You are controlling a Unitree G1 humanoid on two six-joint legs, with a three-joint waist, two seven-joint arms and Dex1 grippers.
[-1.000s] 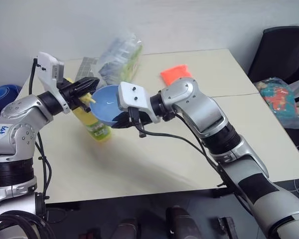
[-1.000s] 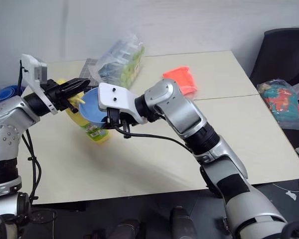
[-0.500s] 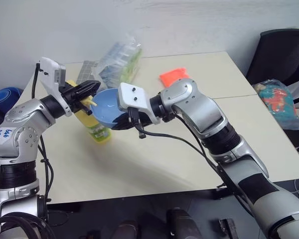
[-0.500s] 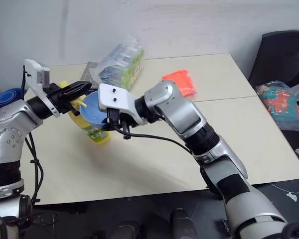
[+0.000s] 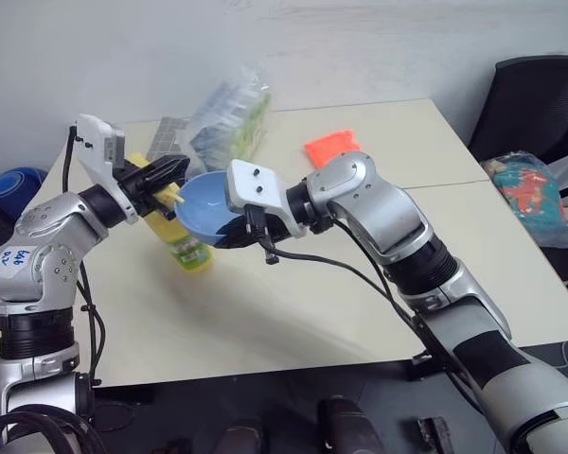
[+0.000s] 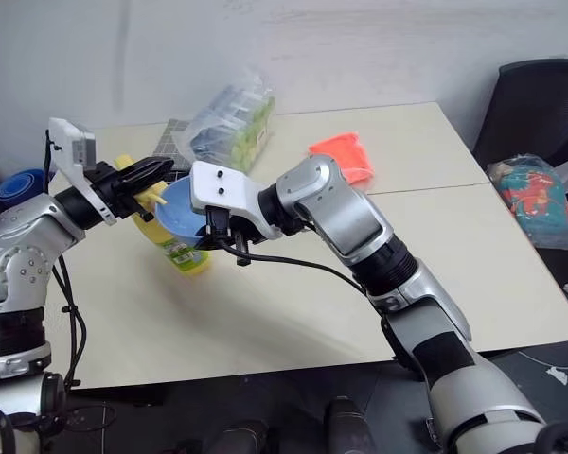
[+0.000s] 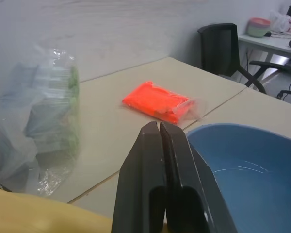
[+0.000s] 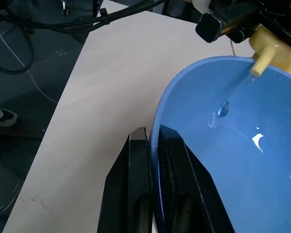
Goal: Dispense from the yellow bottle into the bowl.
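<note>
Looking like an office or lab rm. Pale desks (image 5: 360, 312) sitting pushed together against a plain wall, w/ black office chair (image 5: 540, 104) standing at the side.

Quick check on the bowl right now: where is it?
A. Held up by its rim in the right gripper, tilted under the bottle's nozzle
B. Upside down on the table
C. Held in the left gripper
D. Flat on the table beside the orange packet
A: the right gripper pinches the rim of the bowl, lifted and tilted against the yellow bottle, whose nozzle reaches over it.
</note>
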